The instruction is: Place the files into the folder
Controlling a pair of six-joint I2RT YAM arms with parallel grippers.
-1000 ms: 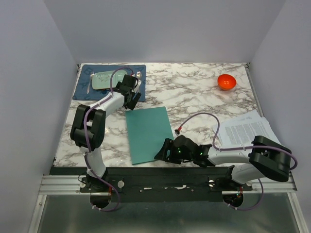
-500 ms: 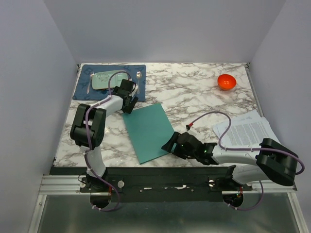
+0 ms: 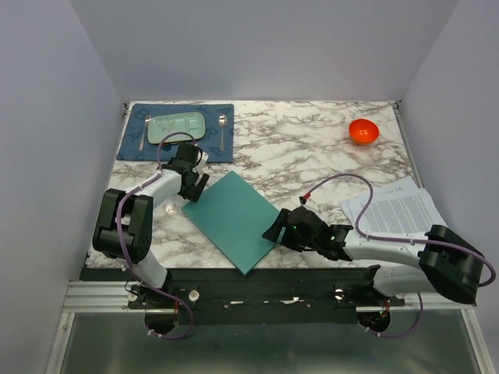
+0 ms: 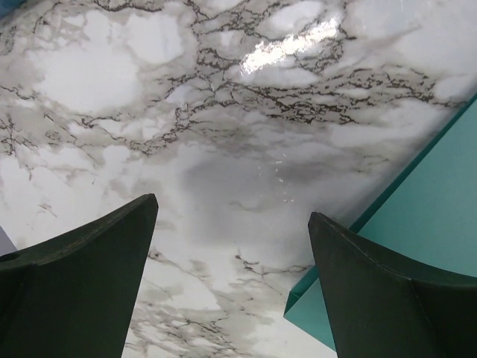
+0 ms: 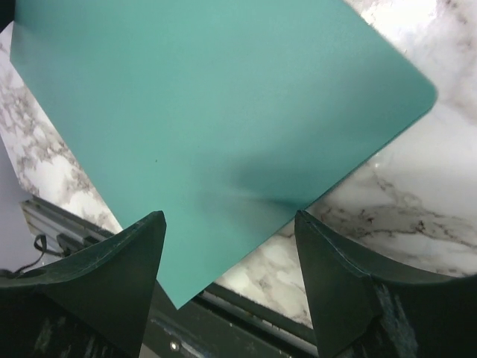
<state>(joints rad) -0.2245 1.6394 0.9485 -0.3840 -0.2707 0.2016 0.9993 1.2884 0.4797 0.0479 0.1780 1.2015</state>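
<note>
The teal folder (image 3: pixel 234 220) lies shut on the marble table, turned like a diamond, and its near corner (image 5: pixel 179 298) sticks out over the table's front edge. My left gripper (image 3: pixel 189 187) is open at the folder's left corner (image 4: pixel 417 224), with bare marble between its fingers (image 4: pixel 232 207). At the folder's right edge, my right gripper (image 3: pixel 274 231) stands open above the teal cover (image 5: pixel 209 97), holding nothing (image 5: pixel 229 215). The files (image 3: pixel 401 209), white printed sheets, lie at the right beside the right arm.
An orange bowl (image 3: pixel 363 131) sits at the back right. A dark blue placemat (image 3: pixel 129 144) at the back left carries a pale green plate (image 3: pixel 176 127) and a spoon (image 3: pixel 223 128). A black rail (image 3: pixel 257 274) runs along the table's front edge.
The folder has turned counterclockwise into a diamond, and its near corner now reaches the front edge. My left gripper moved nearer and to the left with it. My right gripper shifted right.
</note>
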